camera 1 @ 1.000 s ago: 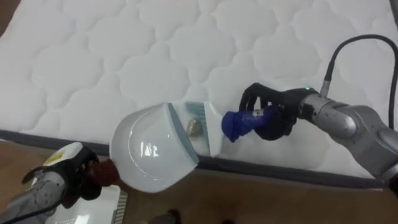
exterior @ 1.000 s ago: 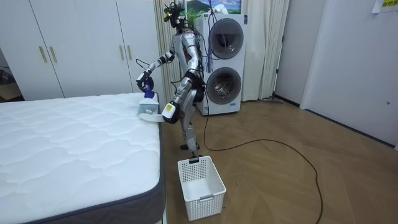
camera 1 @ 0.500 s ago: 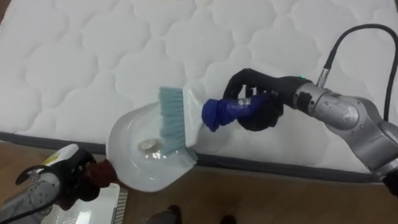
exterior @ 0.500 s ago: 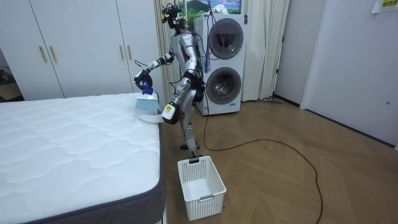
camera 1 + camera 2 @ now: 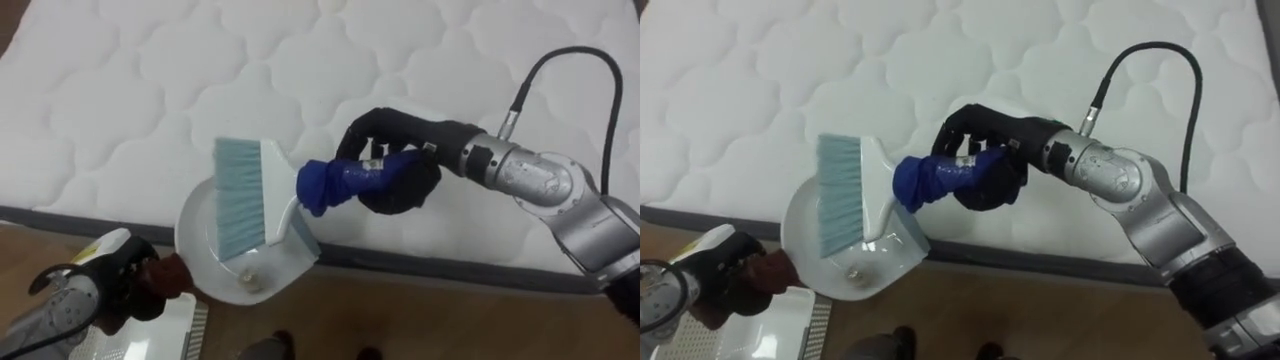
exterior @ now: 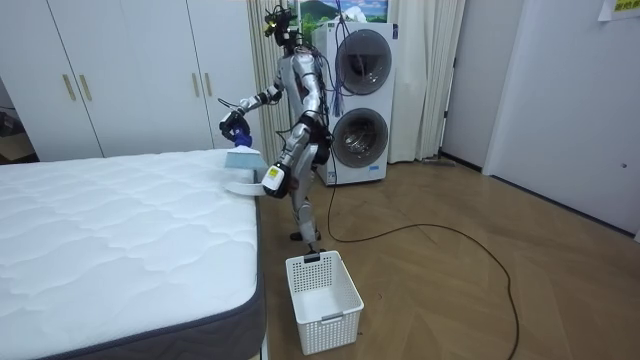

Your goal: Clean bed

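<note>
My right hand (image 5: 395, 175) is curled tight round the blue handle of the brush (image 5: 240, 195). The bristles stand just over the dustpan (image 5: 198, 228). My left hand (image 5: 105, 285) is wrapped round the dark handle of the dustpan and holds it at the edge of the bed (image 5: 200, 70). A little scrap (image 5: 248, 282) lies in the dustpan, so I think the sweeping is about done. Next I should lift the brush away and keep the dustpan flat so nothing falls out. Then I can tip it into the basket (image 6: 322, 290) on the floor beside me.
</note>
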Robot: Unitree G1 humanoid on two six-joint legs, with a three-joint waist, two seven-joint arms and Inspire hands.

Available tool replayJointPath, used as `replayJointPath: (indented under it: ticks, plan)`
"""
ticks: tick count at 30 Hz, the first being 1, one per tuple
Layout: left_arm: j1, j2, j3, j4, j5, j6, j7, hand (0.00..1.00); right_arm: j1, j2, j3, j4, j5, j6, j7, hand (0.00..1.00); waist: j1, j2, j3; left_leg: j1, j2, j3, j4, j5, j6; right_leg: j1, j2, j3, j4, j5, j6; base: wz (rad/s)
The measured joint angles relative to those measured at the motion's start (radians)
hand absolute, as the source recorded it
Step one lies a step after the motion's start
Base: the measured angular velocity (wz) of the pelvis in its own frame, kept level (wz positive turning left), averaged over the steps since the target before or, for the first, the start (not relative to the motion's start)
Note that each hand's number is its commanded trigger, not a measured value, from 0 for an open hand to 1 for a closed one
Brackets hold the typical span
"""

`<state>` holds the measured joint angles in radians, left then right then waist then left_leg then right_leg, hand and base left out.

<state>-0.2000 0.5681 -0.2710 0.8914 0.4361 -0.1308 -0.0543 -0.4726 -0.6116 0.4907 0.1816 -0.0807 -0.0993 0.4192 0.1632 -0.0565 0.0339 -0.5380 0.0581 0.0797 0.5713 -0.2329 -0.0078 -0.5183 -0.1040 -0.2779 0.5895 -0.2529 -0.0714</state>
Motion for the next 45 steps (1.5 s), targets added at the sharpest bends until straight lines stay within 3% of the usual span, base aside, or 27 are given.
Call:
replayJointPath:
  ticks: [8,13,17,21,23,25,26,27,28,29,31,37,45]
  plan:
    - [0.002,-0.001,0.000,0.013,-0.004,0.000,0.007,1.00,0.004,0.011,-0.001,0.001,0.002,-0.019,-0.008,1.00,-0.018,0.007,0.0017,0.014,-0.001,0.007,0.005,0.000,0.000,0.014,-0.003,0.000,-0.001,-0.002,0.002,0.00]
    - [0.022,-0.001,0.016,-0.028,-0.004,0.000,0.029,1.00,0.028,0.011,-0.021,0.016,0.001,-0.024,-0.076,1.00,-0.031,0.007,0.0015,0.020,-0.003,0.011,-0.002,0.000,0.000,0.016,-0.006,0.002,0.000,-0.004,0.003,0.00]
    - [0.039,-0.011,0.033,-0.056,0.002,0.000,0.052,1.00,0.101,0.021,-0.110,0.064,0.003,-0.046,-0.166,1.00,-0.054,0.005,0.0006,0.043,-0.004,0.003,-0.020,0.000,0.000,0.042,-0.001,0.003,-0.014,-0.003,0.005,0.08]
    - [0.082,-0.063,0.084,-0.090,0.007,0.001,0.104,1.00,0.184,0.027,-0.233,0.165,0.004,-0.055,-0.283,1.00,-0.061,0.004,-0.0008,0.092,-0.013,0.001,-0.056,0.005,0.002,0.091,-0.002,0.003,-0.044,0.000,0.014,0.02]
    - [0.126,-0.099,0.151,-0.151,0.004,0.004,0.140,1.00,0.240,0.029,-0.322,0.202,0.003,-0.053,-0.360,1.00,-0.088,0.002,-0.0037,0.113,-0.013,0.000,-0.080,0.012,0.005,0.123,-0.001,-0.009,-0.077,0.006,0.019,0.14]
    - [0.133,-0.123,0.177,-0.194,0.003,0.009,0.153,1.00,0.284,0.036,-0.394,0.207,0.004,-0.053,-0.421,1.00,-0.096,0.001,-0.0066,0.129,-0.016,0.001,-0.097,0.020,0.007,0.140,0.000,-0.013,-0.102,0.015,0.023,0.07]
    - [0.134,-0.131,0.188,-0.205,-0.006,0.008,0.162,1.00,0.303,0.052,-0.428,0.214,0.006,-0.053,-0.463,0.73,-0.101,0.001,-0.0076,0.149,-0.019,0.004,-0.115,0.026,0.008,0.161,0.001,-0.013,-0.114,0.020,0.025,0.00]
    - [0.134,-0.132,0.190,-0.205,-0.008,0.009,0.164,1.00,0.311,0.061,-0.441,0.219,0.007,-0.053,-0.484,0.55,-0.107,0.001,-0.0105,0.162,-0.019,0.006,-0.123,0.026,0.009,0.173,0.002,-0.013,-0.125,0.021,0.027,-0.10]
    - [0.134,-0.132,0.191,-0.206,-0.008,0.010,0.169,1.00,0.336,0.070,-0.461,0.222,0.007,-0.053,-0.518,0.04,-0.111,0.001,-0.0166,0.187,-0.018,0.013,-0.134,0.027,0.009,0.198,0.003,-0.011,-0.140,0.024,0.029,-0.17]
    - [0.137,-0.133,0.191,-0.206,-0.011,0.013,0.171,1.00,0.360,0.072,-0.473,0.223,0.008,-0.053,-0.544,0.00,-0.112,0.000,-0.0251,0.216,-0.018,0.022,-0.147,0.027,0.009,0.221,0.003,-0.005,-0.148,0.025,0.031,-0.17]
    - [0.145,-0.133,0.191,-0.207,-0.037,0.018,0.175,1.00,0.380,0.075,-0.475,0.228,0.050,-0.052,-0.582,0.00,-0.121,0.001,-0.0316,0.266,-0.018,0.028,-0.178,0.027,0.009,0.264,0.006,0.000,-0.175,0.028,0.035,-0.12]
    - [0.180,-0.175,0.198,-0.275,-0.143,0.051,0.182,1.00,0.399,0.102,-0.485,0.245,0.167,-0.030,-0.689,0.00,-0.140,-0.002,-0.0349,0.340,-0.019,0.030,-0.233,0.027,0.008,0.328,0.017,0.001,-0.215,0.034,0.045,-0.01]
    - [0.243,-0.188,0.210,-0.366,-0.172,0.085,0.177,1.00,0.426,0.116,-0.497,0.244,0.278,-0.009,-0.727,0.00,-0.137,-0.004,-0.0360,0.429,-0.019,0.034,-0.287,0.030,0.004,0.423,0.037,0.001,-0.283,0.041,0.051,0.00]
